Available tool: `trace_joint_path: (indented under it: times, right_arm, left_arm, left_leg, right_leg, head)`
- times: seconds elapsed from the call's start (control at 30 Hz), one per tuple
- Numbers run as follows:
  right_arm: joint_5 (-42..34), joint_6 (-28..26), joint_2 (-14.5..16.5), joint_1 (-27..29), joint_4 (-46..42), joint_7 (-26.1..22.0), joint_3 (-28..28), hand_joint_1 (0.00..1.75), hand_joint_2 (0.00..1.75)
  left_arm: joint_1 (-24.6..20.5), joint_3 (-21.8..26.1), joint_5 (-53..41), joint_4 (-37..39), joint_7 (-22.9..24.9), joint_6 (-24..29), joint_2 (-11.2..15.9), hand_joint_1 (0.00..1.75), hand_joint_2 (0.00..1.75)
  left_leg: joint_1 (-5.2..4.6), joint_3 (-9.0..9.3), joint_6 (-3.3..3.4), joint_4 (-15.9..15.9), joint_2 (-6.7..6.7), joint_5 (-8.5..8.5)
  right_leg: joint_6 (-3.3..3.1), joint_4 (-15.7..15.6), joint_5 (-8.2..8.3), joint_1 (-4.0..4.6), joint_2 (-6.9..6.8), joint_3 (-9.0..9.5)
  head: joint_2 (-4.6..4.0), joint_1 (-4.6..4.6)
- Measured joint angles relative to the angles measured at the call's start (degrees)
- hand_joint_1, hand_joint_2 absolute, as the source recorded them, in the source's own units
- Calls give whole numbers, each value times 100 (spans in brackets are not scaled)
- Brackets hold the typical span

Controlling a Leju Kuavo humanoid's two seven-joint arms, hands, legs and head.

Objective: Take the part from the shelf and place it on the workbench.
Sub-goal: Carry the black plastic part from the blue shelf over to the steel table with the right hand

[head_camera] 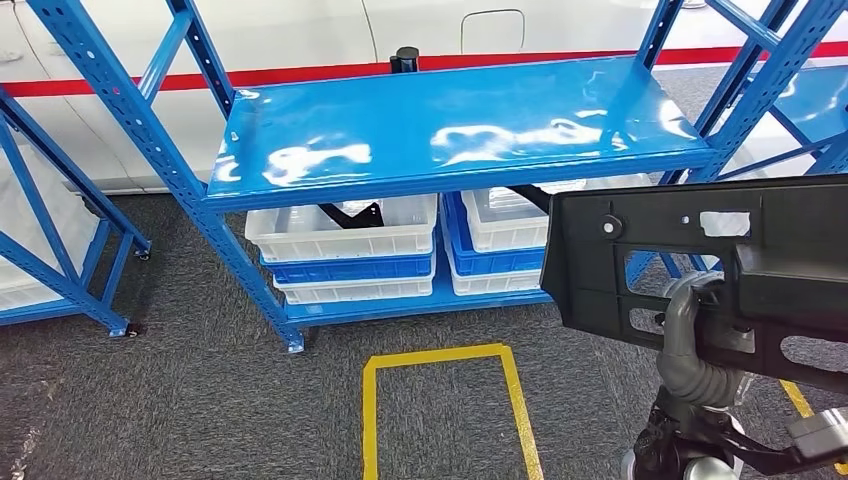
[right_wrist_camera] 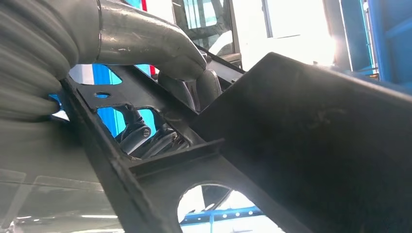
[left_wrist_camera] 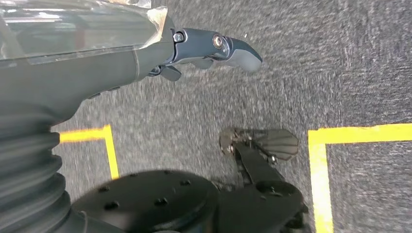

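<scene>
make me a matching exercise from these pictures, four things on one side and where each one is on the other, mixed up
Things:
1. black part
2. white bins
3. yellow tape outline
4. left hand

Places:
A. on the grey carpet in front of the shelf
B. on the bottom level of the blue shelf
C. held up by the right hand
D. hanging over the floor, holding nothing

Pairs: 1-C, 2-B, 3-A, 4-D
</scene>
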Motion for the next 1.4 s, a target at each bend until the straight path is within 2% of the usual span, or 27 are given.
trace_joint_path:
  times: [0.13,0.2,0.3,0.33,0.43,0.47,0.5,0.53,0.57,0.6,0.63,0.67,0.7,0.77,0.83,0.9,0.93,0.97,1.0,1.03,1.07,1.13,1.2,1.27,1.3,1.33,1.4]
  right_arm:
    - [-7,32,-55,17,-88,80,68,166,175]
    - [-32,63,-67,-6,-91,94,118,166,175]
    - [-72,98,-76,-93,-103,109,173,166,175]
    - [-88,104,-82,-125,-106,111,185,166,175]
    - [-148,106,-99,-151,-105,112,205,166,175]
    - [-164,106,-105,-142,-104,111,207,166,175]
    - [-173,105,-109,-136,-104,110,208,166,175]
    - [-178,106,-112,-133,-104,108,209,166,175]
    - [-181,106,-114,-134,-104,105,210,166,175]
    - [-186,105,-112,-135,-100,105,212,166,175]
    - [-192,106,-111,-137,-99,101,215,166,175]
    - [-196,107,-111,-135,-98,96,216,166,175]
    - [-199,107,-110,-135,-98,89,216,166,175]
    - [-199,108,-111,-130,-102,77,215,166,175]
    - [-201,110,-107,-129,-104,71,216,166,175]
    - [-207,123,-94,-122,-105,68,228,166,175]
    - [-212,137,-87,-112,-105,69,235,166,175]
    - [-217,150,-79,-100,-102,70,243,166,175]
    - [-219,161,-74,-89,-98,71,247,166,175]
    - [-221,169,-68,-85,-93,72,250,166,175]
    - [-221,173,-62,-85,-89,73,254,166,175]
    - [-220,177,-46,-92,-85,71,262,166,175]
    - [-219,179,-29,-98,-78,69,275,166,175]
    - [-217,182,-15,-94,-73,68,284,166,175]
    - [-215,183,-11,-91,-73,68,284,166,175]
    - [-213,188,-8,-96,-72,67,284,166,175]
    - [-209,206,-6,-106,-68,66,286,166,175]
  left_arm:
    - [-105,58,72,-31,27,5,-92,0,175]
    - [-165,51,5,-51,122,-39,-106,0,175]
    - [-211,-13,-144,-74,343,-137,-103,0,175]
    - [-213,-57,-222,-79,409,-160,-95,0,175]
    - [-207,-220,-453,-80,535,-214,-51,0,175]
    - [-203,-270,-494,-79,553,-227,-40,0,175]
    - [-200,-311,-516,-79,564,-237,-35,0,175]
    - [-198,-346,-529,-79,573,-243,-32,0,175]
    - [-197,-374,-534,-79,578,-246,-29,0,175]
    - [-196,-394,-538,-80,583,-246,-2,0,175]
    - [-191,-413,-546,-80,587,-245,13,0,175]
    - [-187,-429,-551,-80,591,-243,34,0,175]
    - [-181,-446,-557,-80,594,-241,54,0,175]
    - [-176,-479,-560,-79,599,-240,54,0,175]
    - [-173,-501,-561,-79,614,-243,62,0,175]
    - [-156,-511,-549,-78,647,-238,72,0,175]
    - [-145,-514,-537,-78,662,-229,73,0,175]
    - [-136,-516,-524,-77,669,-218,72,0,175]
    - [-130,-517,-512,-77,670,-204,72,0,175]
    - [-124,-518,-510,-77,670,-191,70,0,175]
    - [-114,-519,-508,-77,670,-177,70,0,175]
    - [-84,-520,-502,-75,669,-144,82,0,175]
    - [-72,-519,-500,-71,668,-115,101,0,175]
    - [-75,-519,-505,-68,669,-107,114,0,175]
    - [-76,-519,-517,-68,667,-111,116,0,175]
    - [-75,-522,-540,-68,662,-118,119,0,175]
    - [-65,-531,-595,-67,651,-139,120,0,175]
  left_leg:
    - [3,-37,-65,4,-1,28]
    - [-7,-66,-59,22,-1,24]
    - [24,33,-35,-198,57,128]
    - [46,73,-43,-289,93,172]
    - [77,54,-79,-347,194,219]
    - [88,26,-97,-334,231,224]
    - [109,-6,-129,-307,270,226]
    - [143,-46,-174,-259,313,221]
    - [174,-92,-232,-182,354,202]
    - [187,-140,-303,-88,394,168]
    - [190,-176,-371,15,434,117]
    - [179,-190,-428,94,474,71]
    - [170,-185,-468,133,522,34]
    - [196,-152,-507,150,605,-3]
    - [235,-226,-521,384,455,-275]
    - [225,-481,-500,1070,168,-811]
    - [202,-625,-474,1465,87,-1037]
    - [179,-710,-440,1744,49,-1163]
    - [156,-704,-392,1839,31,-1181]
    - [130,-583,-328,1707,7,-1095]
    - [103,-373,-250,1395,-54,-945]
    - [45,54,-90,694,-317,-705]
    - [-13,220,-23,399,-435,-637]
    - [-36,233,-24,335,-300,-586]
    - [-31,246,-26,278,-236,-547]
    - [-19,259,-16,217,-160,-500]
    - [-14,252,-5,151,4,-442]
  right_leg:
    - [-12,5,26,-13,-6,-6]
    - [17,-8,48,-43,-5,-1]
    - [64,27,17,-13,7,-60]
    - [64,191,-82,-4,6,-145]
    - [80,1226,-543,-54,-2,-662]
    - [131,1447,-600,-84,-4,-778]
    - [210,1445,-562,-117,-14,-783]
    - [314,1216,-442,-155,-40,-672]
    - [424,830,-287,-197,-115,-478]
    - [501,524,-161,-224,-247,-341]
    - [504,326,-77,-245,-348,-254]
    - [449,275,-53,-256,-418,-248]
    - [359,343,-56,-254,-423,-303]
    - [196,383,-37,-250,-288,-348]
    - [89,388,31,-232,-165,-388]
    - [4,388,102,-200,-47,-454]
    - [-25,390,132,-173,18,-496]
    - [-40,391,154,-142,87,-530]
    - [-48,392,173,-111,160,-554]
    - [-48,393,187,-80,236,-567]
    - [-42,393,197,-55,313,-571]
    - [-26,393,223,-25,448,-577]
    - [17,387,260,-30,550,-606]
    - [87,365,303,-36,632,-645]
    - [107,385,298,-33,593,-678]
    - [107,497,236,-17,485,-749]
    - [68,1066,-62,3,195,-1025]
  head:
    - [0,0]
    - [0,-8]
    - [0,-9]
    - [0,-2]
    - [0,9]
    - [0,8]
    - [0,11]
    - [0,14]
    - [0,21]
    - [0,48]
    - [0,69]
    - [0,77]
    - [0,80]
    - [0,38]
    - [0,10]
    - [0,-26]
    - [0,-38]
    - [0,-47]
    - [0,-49]
    - [0,-48]
    - [0,-49]
    - [0,-40]
    - [0,-42]
    - [0,-53]
    - [0,-52]
    - [0,-39]
    - [0,-8]
